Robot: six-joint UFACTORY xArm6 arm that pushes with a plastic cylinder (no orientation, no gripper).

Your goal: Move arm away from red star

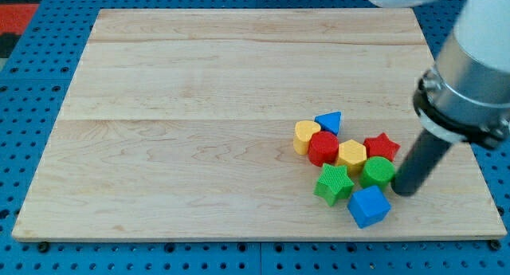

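The red star (382,145) lies at the right end of a tight cluster of blocks on the wooden board (199,108). My tip (404,192) rests on the board just to the view's right of the green round block (378,172) and below and slightly right of the red star, a short gap away. The dark rod rises from the tip up to the arm at the view's upper right.
The cluster also holds a yellow heart (305,135), a blue triangle (329,122), a red round block (323,148), a yellow hexagon (351,156), a green star (334,184) and a blue cube (368,206). The board's right edge (478,163) is near the tip.
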